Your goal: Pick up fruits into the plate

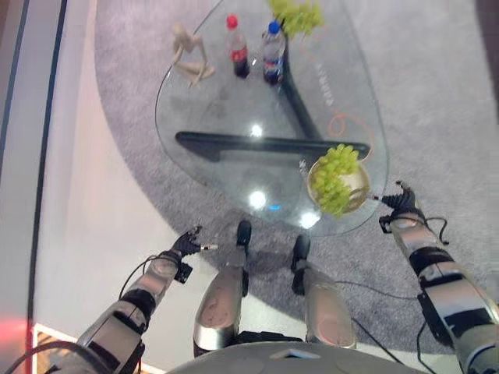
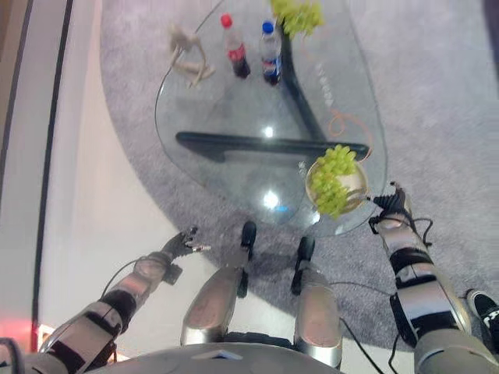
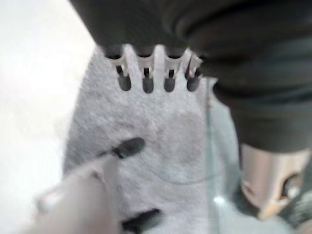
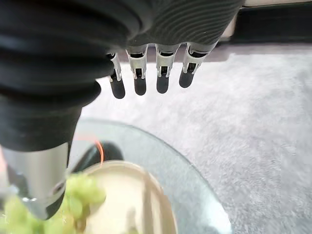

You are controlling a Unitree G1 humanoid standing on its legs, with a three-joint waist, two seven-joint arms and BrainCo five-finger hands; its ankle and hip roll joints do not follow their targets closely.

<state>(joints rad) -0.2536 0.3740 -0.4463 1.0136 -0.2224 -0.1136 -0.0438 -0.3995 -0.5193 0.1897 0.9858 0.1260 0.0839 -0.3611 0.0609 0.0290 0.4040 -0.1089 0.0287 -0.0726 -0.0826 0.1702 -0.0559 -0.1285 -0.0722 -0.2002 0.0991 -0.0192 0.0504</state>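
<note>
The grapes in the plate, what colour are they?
Light green grapes, clearest in the left eye view.

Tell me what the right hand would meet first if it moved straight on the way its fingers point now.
Probably the round cream plate holding a green grape bunch, at the glass table's near edge. The right hand, open, points towards it, though depth is unclear.

grapes (image 1: 337, 176): green | plate (image 1: 360, 187): cream | bottle caps (image 1: 231, 21): red, blue | carpet (image 1: 437, 101): grey

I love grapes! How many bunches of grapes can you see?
2. One bunch lies in the plate at the near right edge of the glass table. The other bunch lies at the table's far end, beside the blue-capped bottle.
</note>
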